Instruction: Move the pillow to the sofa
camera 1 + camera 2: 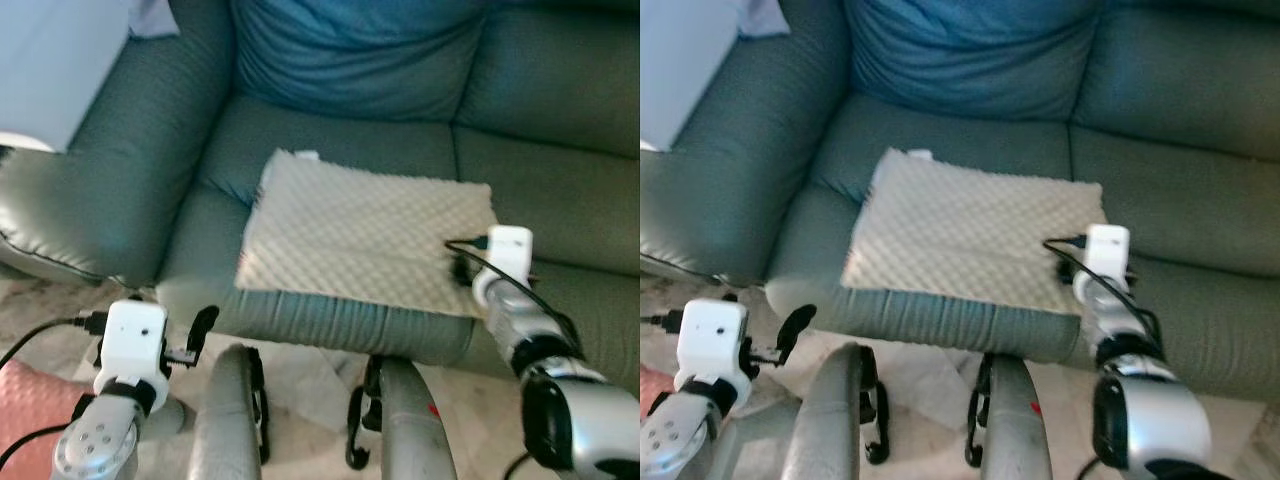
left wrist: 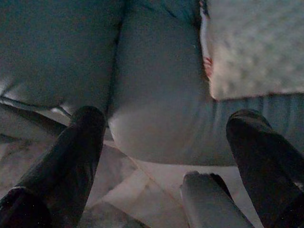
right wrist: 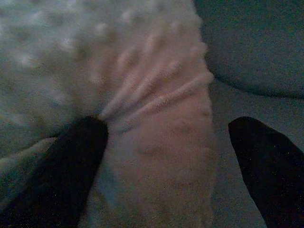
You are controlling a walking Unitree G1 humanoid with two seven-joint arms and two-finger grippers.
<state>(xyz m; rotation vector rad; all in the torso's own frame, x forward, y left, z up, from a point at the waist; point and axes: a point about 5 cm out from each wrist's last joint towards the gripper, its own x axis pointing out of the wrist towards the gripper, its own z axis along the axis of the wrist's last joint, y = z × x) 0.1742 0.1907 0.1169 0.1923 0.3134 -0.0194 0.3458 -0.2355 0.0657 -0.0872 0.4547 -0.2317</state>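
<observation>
Spanning the view, a green sofa [image 1: 560, 200] stands on pale marbled floor [image 1: 300, 385]. On its seat lies the beige pillow [image 1: 365, 235], flat. Right pincer [image 3: 166, 137] spread open, one finger denting the pillow's edge; left pincer [image 2: 166, 142] open near the seat front.

"What is in front of the left gripper [image 2: 167, 118]?"

"A big dark green leather sofa [image 1: 560, 200]. Its fat round arm [image 1: 110, 190] is just past that gripper."

"And under the gripper?"

"A pale stone floor with cloudy marks [image 1: 470, 400]."

"What's farther ahead?"

"A soft blue back cushion [image 1: 360, 60] leans on the sofa's back. Beyond the arm stands a flat pale blue-white panel [image 1: 50, 60]. The light is soft."
</observation>
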